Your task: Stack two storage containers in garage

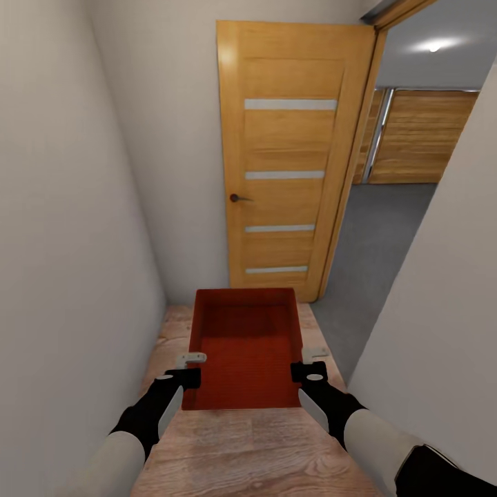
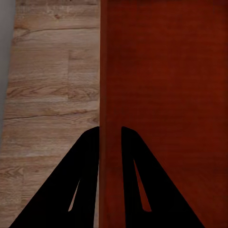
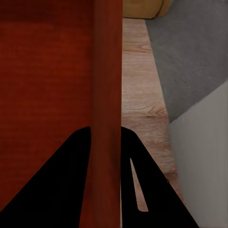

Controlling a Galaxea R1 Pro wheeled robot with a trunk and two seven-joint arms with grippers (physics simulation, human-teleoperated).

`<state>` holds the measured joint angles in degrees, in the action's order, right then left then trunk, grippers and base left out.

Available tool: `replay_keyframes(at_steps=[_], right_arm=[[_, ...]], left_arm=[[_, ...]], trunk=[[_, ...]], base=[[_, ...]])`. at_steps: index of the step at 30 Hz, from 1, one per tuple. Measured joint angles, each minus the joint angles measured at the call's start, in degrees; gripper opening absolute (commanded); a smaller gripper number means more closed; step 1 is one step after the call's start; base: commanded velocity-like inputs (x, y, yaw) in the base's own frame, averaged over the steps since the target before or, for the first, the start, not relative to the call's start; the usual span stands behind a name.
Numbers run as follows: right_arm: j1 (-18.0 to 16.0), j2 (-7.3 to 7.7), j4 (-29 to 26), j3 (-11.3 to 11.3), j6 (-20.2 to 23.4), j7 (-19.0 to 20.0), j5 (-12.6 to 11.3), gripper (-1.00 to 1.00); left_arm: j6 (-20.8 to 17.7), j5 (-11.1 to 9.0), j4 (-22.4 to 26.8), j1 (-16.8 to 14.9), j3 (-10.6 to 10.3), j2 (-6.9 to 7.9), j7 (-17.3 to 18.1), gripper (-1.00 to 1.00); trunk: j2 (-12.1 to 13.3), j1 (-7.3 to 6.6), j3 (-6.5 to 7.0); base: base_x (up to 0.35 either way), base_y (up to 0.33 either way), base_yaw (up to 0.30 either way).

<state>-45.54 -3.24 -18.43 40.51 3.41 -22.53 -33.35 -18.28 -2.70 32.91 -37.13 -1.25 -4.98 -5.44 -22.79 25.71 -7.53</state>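
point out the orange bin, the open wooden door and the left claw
orange bin (image 1: 247, 345): head view, on its flat inner bottom
open wooden door (image 1: 290, 145): head view, on its upper panel
left claw (image 2: 110, 142): left wrist view, between the fingertips on the bin's wall

Two arms are seen at the bottom of the head view, each sheathed in a pale grey forearm shell that gives way to a matte black wrist section. A light grey blade-shaped panel is set into each black wrist. The left end effector and the right end effector are built from black blocks tipped with small pale grey fingers. In the wrist views, the fingers are rendered as flat black triangular wedges with narrow slots.
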Motion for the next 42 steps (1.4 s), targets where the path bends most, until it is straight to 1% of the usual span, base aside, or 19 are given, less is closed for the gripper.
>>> replay_keyframes(at_steps=[33,42], right_arm=[[0.0,0.0,-0.1,-0.1,0.0,0.0,0.0,-1.0],[0.0,0.0,0.4,0.1,-2.3,0.0,0.1,-1.0]], left_arm=[[-0.1,0.1,0.2,0.0,0.0,0.0,0.0,-1.0],[1.9,0.4,0.2,0.0,-0.1,-0.08,0.0,-1.0]], trunk=[[0.0,0.0,0.0],[0.0,0.03,0.0]], base=[[0.322,0.0,0.0],[0.064,0.0,0.0]])
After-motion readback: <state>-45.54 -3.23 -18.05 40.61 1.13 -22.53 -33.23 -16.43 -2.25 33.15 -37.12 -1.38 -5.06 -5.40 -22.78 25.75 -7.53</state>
